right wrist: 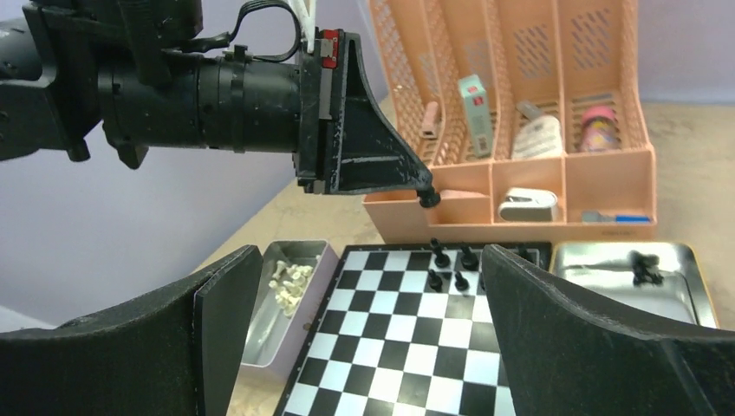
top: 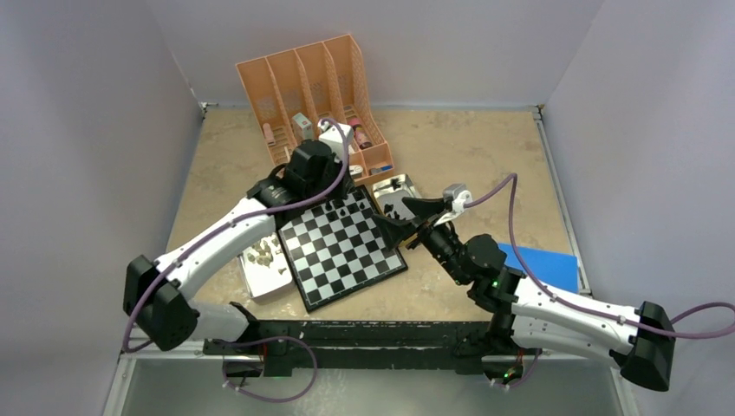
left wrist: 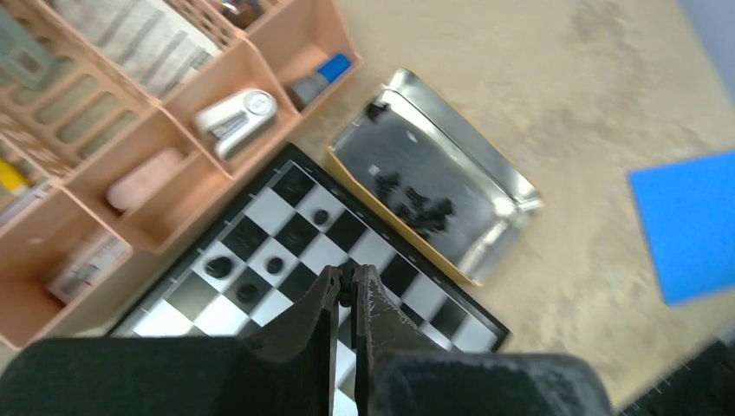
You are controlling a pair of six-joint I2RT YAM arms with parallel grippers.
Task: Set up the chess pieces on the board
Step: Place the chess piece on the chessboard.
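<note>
The board (top: 347, 260) lies between my two arms. Several black chess pieces (right wrist: 441, 256) stand on its far rows, also seen from above in the left wrist view (left wrist: 218, 266). My left gripper (left wrist: 347, 279) hangs over the board's far side, shut on a small black chess piece (right wrist: 427, 199) pinched at its tips. My right gripper (right wrist: 368, 282) stands wide open with nothing between its fingers, high at the board's right edge (top: 403, 227) and facing across the board. More black pieces lie in a metal tray (left wrist: 485, 165). Beige pieces (right wrist: 290, 282) lie in a tray (top: 264, 276) left of the board.
A peach desk organizer (top: 316, 95) with small bottles and boxes stands right behind the board. A blue sheet (top: 542, 264) lies at the right of the table. Walls close in the table on three sides.
</note>
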